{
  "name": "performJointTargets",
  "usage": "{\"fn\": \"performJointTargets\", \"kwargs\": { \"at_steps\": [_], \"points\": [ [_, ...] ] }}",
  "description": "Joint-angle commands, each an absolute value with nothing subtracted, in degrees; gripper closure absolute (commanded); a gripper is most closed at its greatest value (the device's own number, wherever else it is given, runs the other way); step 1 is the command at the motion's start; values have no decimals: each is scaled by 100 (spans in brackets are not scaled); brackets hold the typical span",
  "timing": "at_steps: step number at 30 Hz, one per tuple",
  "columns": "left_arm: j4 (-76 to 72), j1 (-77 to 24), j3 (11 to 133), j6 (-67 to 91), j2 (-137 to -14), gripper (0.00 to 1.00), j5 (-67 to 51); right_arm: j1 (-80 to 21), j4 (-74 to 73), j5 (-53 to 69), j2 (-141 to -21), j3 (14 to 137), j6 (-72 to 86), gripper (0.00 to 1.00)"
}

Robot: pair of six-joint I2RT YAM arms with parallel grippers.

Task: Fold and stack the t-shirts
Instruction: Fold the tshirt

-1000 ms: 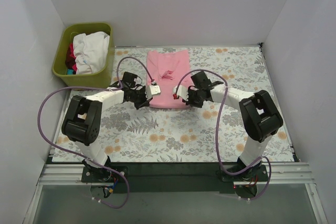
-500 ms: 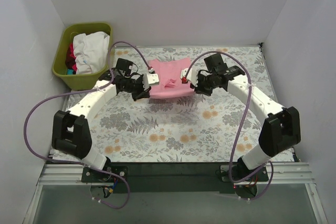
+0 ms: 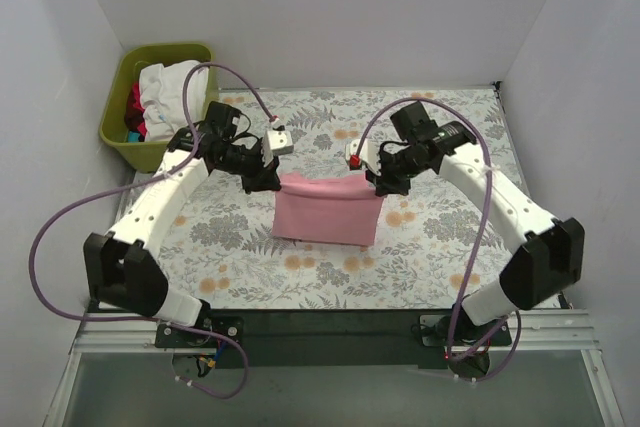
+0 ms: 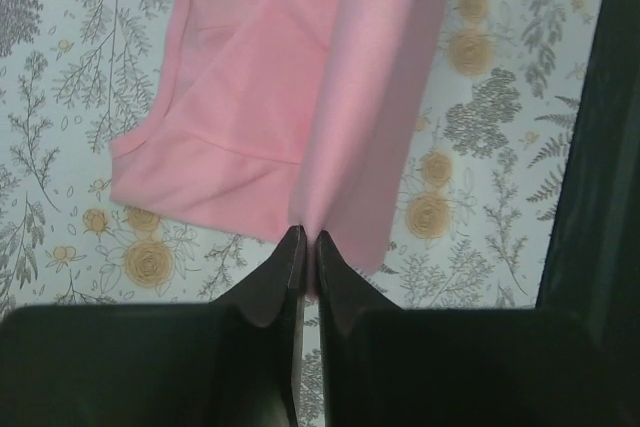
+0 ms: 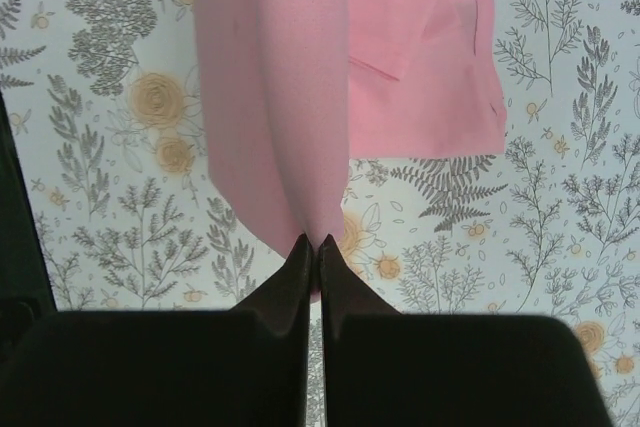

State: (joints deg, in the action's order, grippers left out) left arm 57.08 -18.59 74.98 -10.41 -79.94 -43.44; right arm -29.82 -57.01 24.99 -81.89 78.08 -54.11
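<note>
A pink t-shirt (image 3: pixel 328 211) hangs between my two grippers above the middle of the flowered table, its lower part lying on the cloth. My left gripper (image 3: pixel 270 179) is shut on the shirt's upper left corner; in the left wrist view (image 4: pixel 308 239) the pink cloth (image 4: pixel 370 97) is pinched between the black fingers. My right gripper (image 3: pixel 378 185) is shut on the upper right corner; in the right wrist view (image 5: pixel 312 242) the pink cloth (image 5: pixel 275 97) runs down from the shut fingertips to the table.
A green bin (image 3: pixel 160 102) with white and red clothes stands at the back left. The flowered tablecloth (image 3: pixel 450 137) covers the table. White walls close in the sides and back. The table's dark front edge (image 3: pixel 330 322) lies by the arm bases.
Both grippers, holding the shirt's near edge, lifted it, and the shirt now hangs nearer the middle of the table. Both arms are stretched out further.
</note>
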Motion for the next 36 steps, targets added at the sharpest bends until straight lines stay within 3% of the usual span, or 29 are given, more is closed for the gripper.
{"fn": "performJointTargets", "kwargs": {
  "at_steps": [1,12,17,24,25,26,27,30,33,36],
  "points": [
    [5459,-1574,7848,-853,-8873,100,-4263,-2804,-5854,2514,-9145,8410,-5704,99],
    [4237,-1125,8341,-519,-11240,100,-3999,-2373,-5212,2610,-12022,9624,-5493,99],
    [4069,-1125,8157,-299,-11522,99,-3990,-2382,-4957,2663,-12199,9361,-5344,99],
    [4324,-1204,7313,-369,-10873,99,-4183,-2478,-4755,2812,-11507,8168,-5230,98],
    [4333,-1204,7225,-378,-10646,97,-4175,-2513,-4764,2847,-11383,8035,-5203,95],
    [4333,-1204,7077,-369,-10539,87,-4157,-2531,-4772,2952,-11260,7920,-5151,92],
    [4350,-1195,7049,-369,-10434,78,-4157,-2505,-4807,3005,-11024,7815,-5020,81],
    [4394,-1187,7145,-299,-9985,56,-4324,-2321,-4948,3295,-10653,7919,-4668,63],
    [4394,-1195,7503,-97,-9844,48,-4552,-2093,-5317,3585,-10617,8585,-4439,48],
    [4430,-1300,7900,-44,-9949,47,-4816,-1925,-5519,3875,-10844,9306,-4255,50]
  ]
}}
